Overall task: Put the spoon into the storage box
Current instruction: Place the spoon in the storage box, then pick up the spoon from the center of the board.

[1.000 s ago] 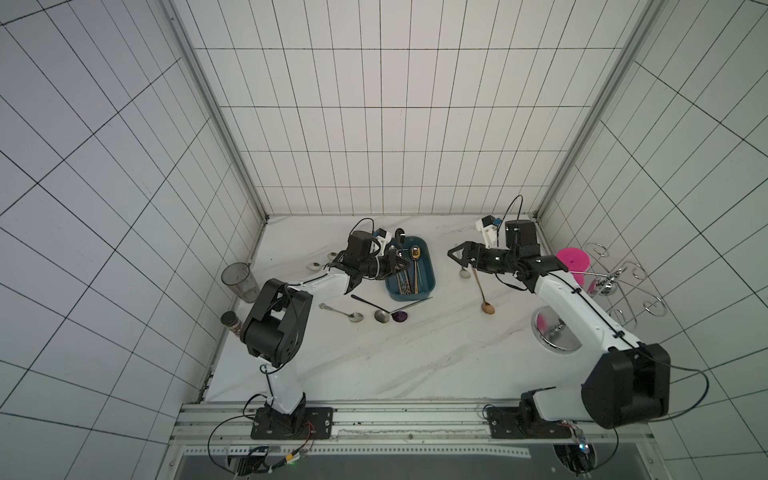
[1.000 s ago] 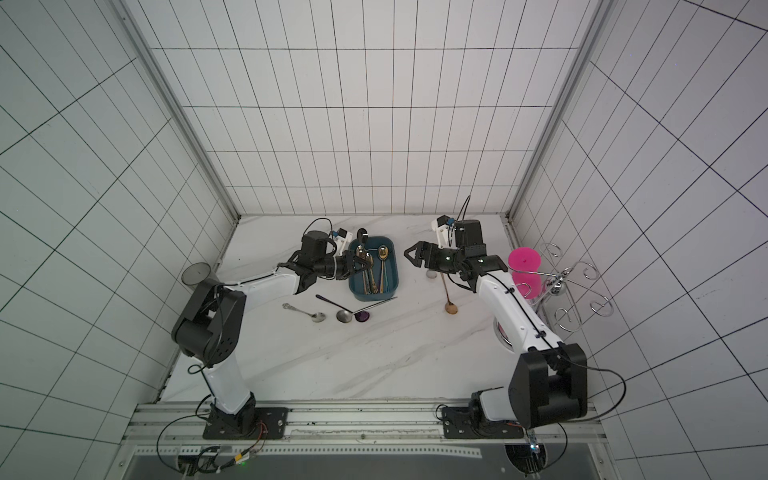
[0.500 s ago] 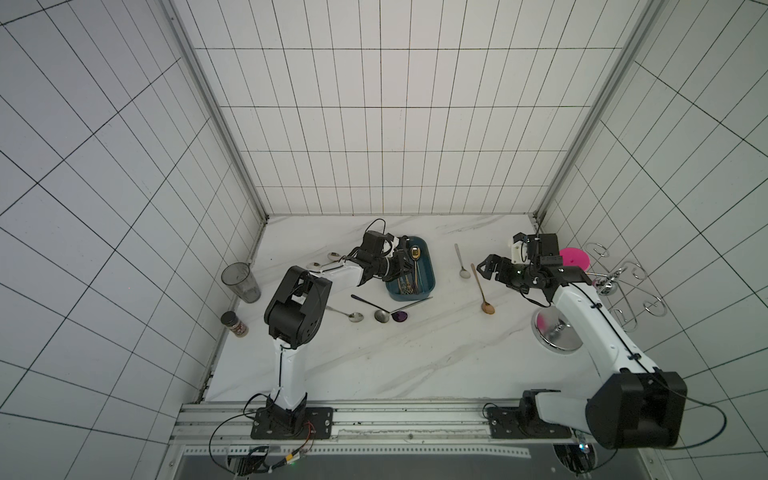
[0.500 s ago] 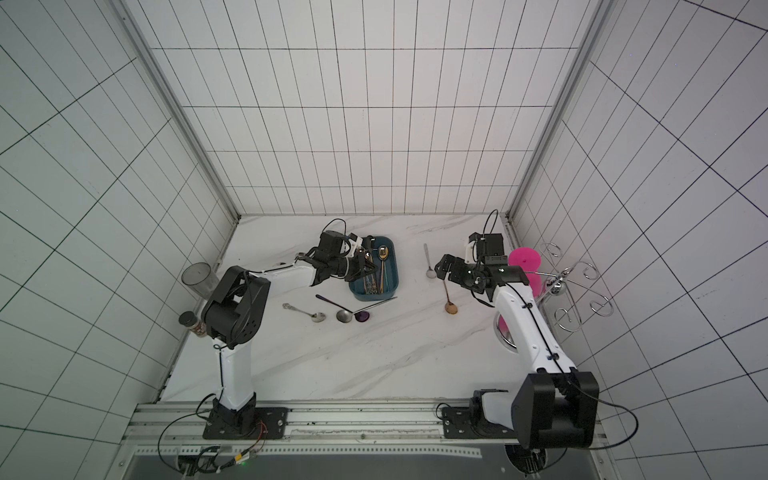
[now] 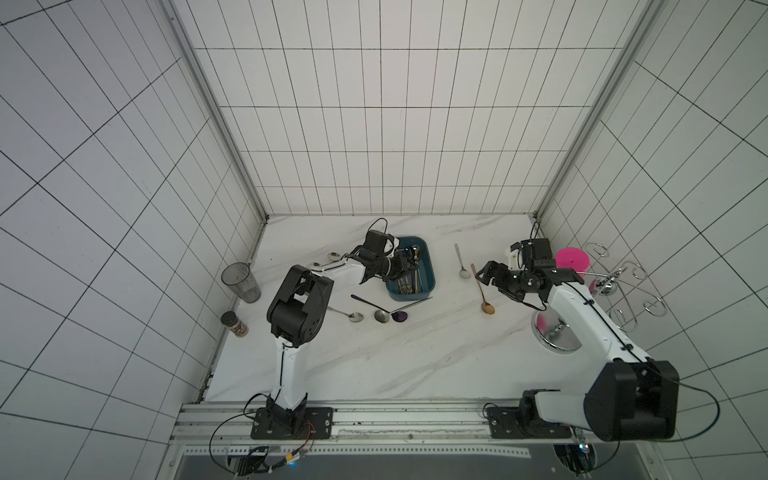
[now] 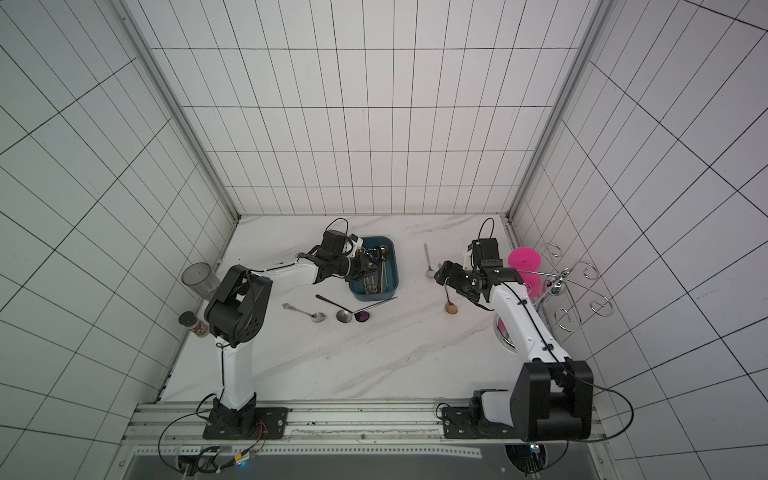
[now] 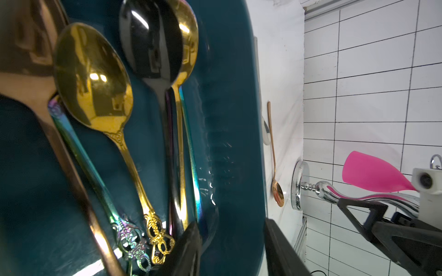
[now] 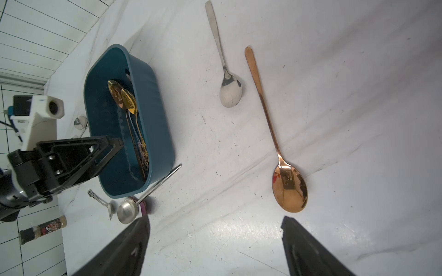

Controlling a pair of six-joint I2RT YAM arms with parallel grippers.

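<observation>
1. Nearest me, low centre in both top views, a round silver spoon (image 5: 381,316) lies against a purple spoon (image 5: 400,317) on the bench (image 5: 415,365), just short of the storage box (image 5: 431,270).
2. Right of centre, my right jaws stand spread wide and empty over the copper spoon (image 5: 488,308). In the right wrist view its bowl lies just ahead of them.
3. Just left of the copper handle I see a plain silver spoon (image 5: 461,262) lying flat.
4. At centre, the storage box holds a black spoon (image 7: 153,47), a gold spoon (image 7: 93,78) and others, bowls toward the back wall.
5. My left jaws reach into the box from the left of the frame, parted, and I see only the box wall between them.
</observation>
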